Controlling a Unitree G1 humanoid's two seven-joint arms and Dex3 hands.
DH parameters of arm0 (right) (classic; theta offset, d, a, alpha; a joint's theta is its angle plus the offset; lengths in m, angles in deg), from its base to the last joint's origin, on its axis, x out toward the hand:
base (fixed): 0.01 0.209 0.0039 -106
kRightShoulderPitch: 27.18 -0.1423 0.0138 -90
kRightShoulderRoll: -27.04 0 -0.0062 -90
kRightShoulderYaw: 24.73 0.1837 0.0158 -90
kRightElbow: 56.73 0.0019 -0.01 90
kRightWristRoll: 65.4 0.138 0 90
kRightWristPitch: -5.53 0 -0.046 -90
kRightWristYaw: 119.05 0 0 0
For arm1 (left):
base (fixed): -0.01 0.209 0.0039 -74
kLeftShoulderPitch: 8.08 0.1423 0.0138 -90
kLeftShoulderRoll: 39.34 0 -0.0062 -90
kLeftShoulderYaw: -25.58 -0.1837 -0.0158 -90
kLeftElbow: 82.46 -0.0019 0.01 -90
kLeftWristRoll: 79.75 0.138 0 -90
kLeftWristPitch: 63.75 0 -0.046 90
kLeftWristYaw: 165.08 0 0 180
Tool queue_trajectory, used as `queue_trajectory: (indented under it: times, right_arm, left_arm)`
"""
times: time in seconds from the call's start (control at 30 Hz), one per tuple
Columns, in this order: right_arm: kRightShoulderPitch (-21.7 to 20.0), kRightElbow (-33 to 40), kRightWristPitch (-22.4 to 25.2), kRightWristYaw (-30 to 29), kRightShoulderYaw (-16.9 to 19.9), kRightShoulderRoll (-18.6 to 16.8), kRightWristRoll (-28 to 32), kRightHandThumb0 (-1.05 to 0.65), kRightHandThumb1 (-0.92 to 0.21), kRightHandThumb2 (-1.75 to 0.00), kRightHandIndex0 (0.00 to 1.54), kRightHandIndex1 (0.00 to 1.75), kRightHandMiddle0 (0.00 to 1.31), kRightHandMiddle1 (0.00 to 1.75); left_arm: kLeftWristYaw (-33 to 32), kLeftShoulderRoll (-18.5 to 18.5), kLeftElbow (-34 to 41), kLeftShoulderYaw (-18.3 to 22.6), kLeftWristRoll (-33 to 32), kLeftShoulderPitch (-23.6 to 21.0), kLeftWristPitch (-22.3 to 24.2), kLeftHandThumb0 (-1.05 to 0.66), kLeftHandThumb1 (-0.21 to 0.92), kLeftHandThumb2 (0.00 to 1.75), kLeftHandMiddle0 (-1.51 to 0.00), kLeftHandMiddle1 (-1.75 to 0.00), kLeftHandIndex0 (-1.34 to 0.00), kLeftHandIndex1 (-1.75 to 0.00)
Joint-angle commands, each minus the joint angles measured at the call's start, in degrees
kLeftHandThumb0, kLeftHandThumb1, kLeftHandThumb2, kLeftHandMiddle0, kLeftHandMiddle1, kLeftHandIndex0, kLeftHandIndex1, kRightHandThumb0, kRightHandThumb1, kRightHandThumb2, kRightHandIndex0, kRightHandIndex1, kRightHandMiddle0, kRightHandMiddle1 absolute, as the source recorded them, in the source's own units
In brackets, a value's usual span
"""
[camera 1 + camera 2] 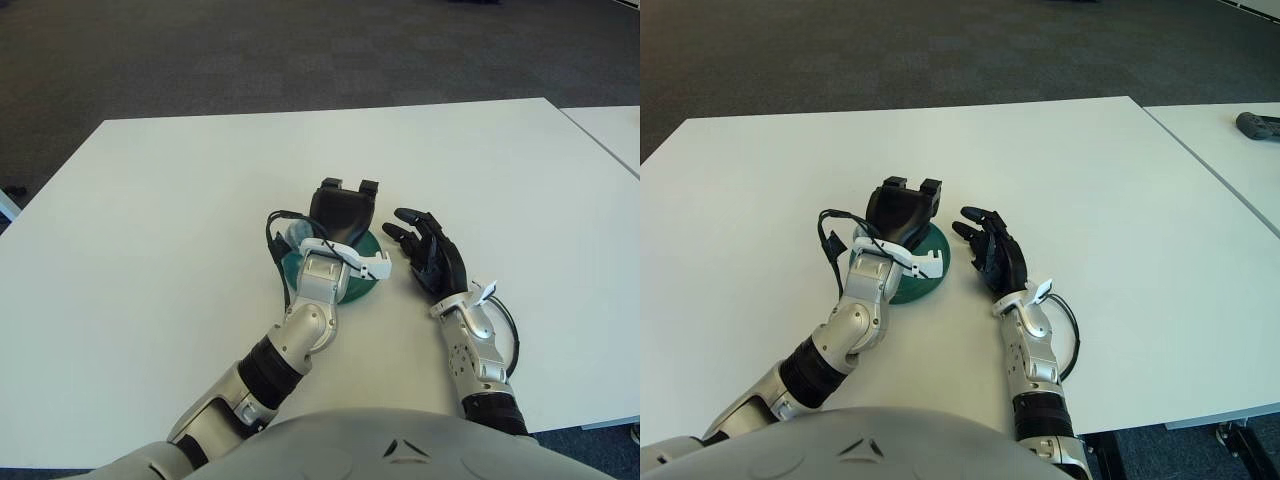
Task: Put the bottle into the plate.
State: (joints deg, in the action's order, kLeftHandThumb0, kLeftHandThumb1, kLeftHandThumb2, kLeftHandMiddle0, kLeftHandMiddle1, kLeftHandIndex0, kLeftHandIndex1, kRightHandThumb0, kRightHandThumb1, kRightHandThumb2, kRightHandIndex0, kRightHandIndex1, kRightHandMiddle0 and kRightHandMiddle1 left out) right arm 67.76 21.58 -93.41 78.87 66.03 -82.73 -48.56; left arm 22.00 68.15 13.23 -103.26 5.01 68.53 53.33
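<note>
A white table (150, 200) is occupying most of both views, its matte top reflecting even, diffuse light with only faint shadows. Its far edge is running straight across the upper part of the scene. A second white table (1230, 150) is standing just beside it on the right, a narrow gap separating the two. A dark grey object (1258, 125) is lying on that second table, near the edge of the right eye view. Dark grey carpet (250, 50) is covering the floor beyond both tables, showing a faint tile pattern.
</note>
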Motion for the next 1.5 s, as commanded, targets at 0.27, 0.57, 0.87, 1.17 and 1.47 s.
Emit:
queue_trajectory:
  times: [0.27,0.57,0.87,1.17,1.47]
  right_arm:
    - [3.5,-3.5,3.9,-1.2,0.1,0.2,-0.8,-0.60,-0.92,-0.80,0.40,0.78,0.19,1.03]
    - [3.5,-3.5,3.9,-1.2,0.1,0.2,-0.8,-0.60,-0.92,-0.80,0.40,0.78,0.19,1.03]
    - [3.8,-2.4,2.1,0.2,-0.5,-0.4,-0.3,-0.64,-0.92,-0.86,0.27,0.78,0.08,1.06]
    - [3.8,-2.7,1.5,0.3,-0.7,-0.6,-0.3,-0.68,-0.92,-0.91,0.18,0.79,0.00,1.08]
    - [3.6,-2.9,1.4,0.2,-0.8,-0.8,-0.5,-0.68,-0.92,-0.91,0.17,0.80,0.00,1.08]
  left_arm:
    - [-1.1,1.9,-0.4,0.2,-0.5,-0.1,1.1,-0.43,0.45,1.15,-1.10,-1.75,-0.51,-1.75]
    - [-6.6,3.3,-2.4,0.1,-2.1,-0.3,0.7,-0.43,0.44,1.15,-1.08,-1.75,-0.51,-1.75]
    - [-10.8,3.2,-5.9,-0.6,-1.9,-0.9,1.8,-0.37,0.82,0.59,-0.71,-1.75,-0.32,-1.68]
    - [-7.5,3.1,-6.4,-1.3,-1.7,-1.0,3.1,-1.01,0.92,0.74,-0.22,-0.26,-0.01,-0.41]
    - [-6.8,1.4,0.2,-1.9,0.9,0.0,2.7,-1.05,0.92,0.74,-0.02,-0.01,0.00,-0.02]
